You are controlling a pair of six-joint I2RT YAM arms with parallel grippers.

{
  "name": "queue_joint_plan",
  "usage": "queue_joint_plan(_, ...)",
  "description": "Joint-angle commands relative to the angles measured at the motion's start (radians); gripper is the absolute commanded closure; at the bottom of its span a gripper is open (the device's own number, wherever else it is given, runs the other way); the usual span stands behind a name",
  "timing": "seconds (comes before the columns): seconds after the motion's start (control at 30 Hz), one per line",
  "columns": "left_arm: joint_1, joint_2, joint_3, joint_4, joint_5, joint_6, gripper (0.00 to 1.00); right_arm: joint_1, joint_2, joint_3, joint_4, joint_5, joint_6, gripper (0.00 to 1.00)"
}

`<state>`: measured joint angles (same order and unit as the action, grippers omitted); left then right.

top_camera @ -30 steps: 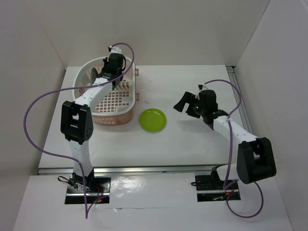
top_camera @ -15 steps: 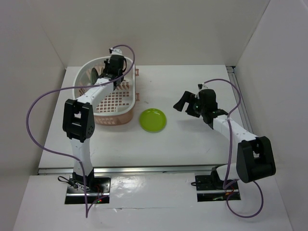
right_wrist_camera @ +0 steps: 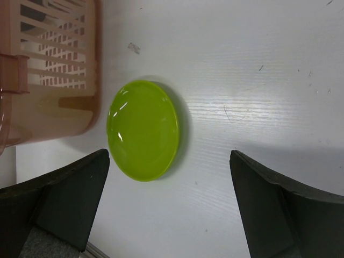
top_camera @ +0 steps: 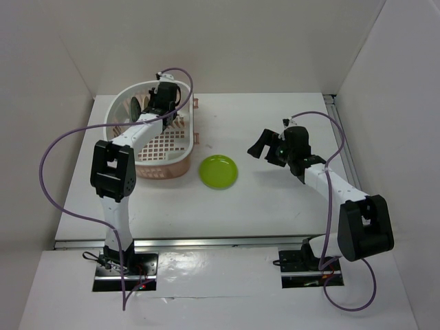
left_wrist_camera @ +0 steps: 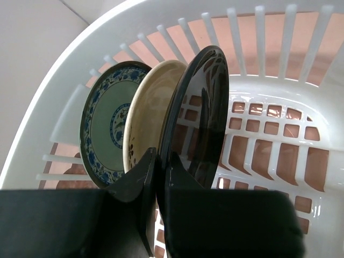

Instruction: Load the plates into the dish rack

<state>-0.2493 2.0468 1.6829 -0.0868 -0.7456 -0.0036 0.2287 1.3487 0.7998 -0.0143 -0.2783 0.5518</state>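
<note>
My left gripper (left_wrist_camera: 159, 177) pinches the black plate (left_wrist_camera: 201, 107) upright in the rack (left_wrist_camera: 269, 32), cream plate (left_wrist_camera: 153, 113) and teal plate (left_wrist_camera: 105, 129) to its left; my right gripper (right_wrist_camera: 168, 155) gapes empty to the right of the green plate (right_wrist_camera: 142, 129).

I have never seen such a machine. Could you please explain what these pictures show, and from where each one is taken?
The machine is a pair of robot arms bolted to a table. One picture looks down from above; the other two come from a small camera on each wrist. The left gripper is shut on the rim of a black plate, which stands on edge in the dish rack beside a cream plate and a blue-patterned plate. The right gripper is open and holds nothing; it hangs over the table, facing a green plate that lies flat beside the rack.
</note>
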Motion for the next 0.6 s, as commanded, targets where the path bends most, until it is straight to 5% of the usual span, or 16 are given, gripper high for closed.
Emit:
queue_joint_plan(0.0, 0.013, 0.007, 0.006, 0.039, -0.02, -0.007, 1.0, 0.009, 0.001, 0.044, 0.01, -0.01, -0.018, 0.0)
queue_joint_plan(0.23, 0.013, 0.026, 0.006, 0.009, 0.014, -0.036, 0.91, 0.009, 0.001, 0.044, 0.019, -0.019, -0.018, 0.0)
queue_joint_plan(0.4, 0.013, 0.036, 0.015, -0.001, 0.023, -0.055, 0.74, 0.009, 0.001, 0.044, 0.019, -0.028, -0.018, 0.0)
queue_joint_plan(0.5, 0.013, 0.036, 0.015, -0.001, 0.023, -0.055, 0.55, 0.009, 0.001, 0.044, 0.019, -0.029, -0.018, 0.0)
queue_joint_plan(0.57, 0.013, 0.036, 0.015, -0.013, 0.023, -0.055, 0.53, 0.009, 0.001, 0.044, 0.019, -0.029, -0.027, 0.0)
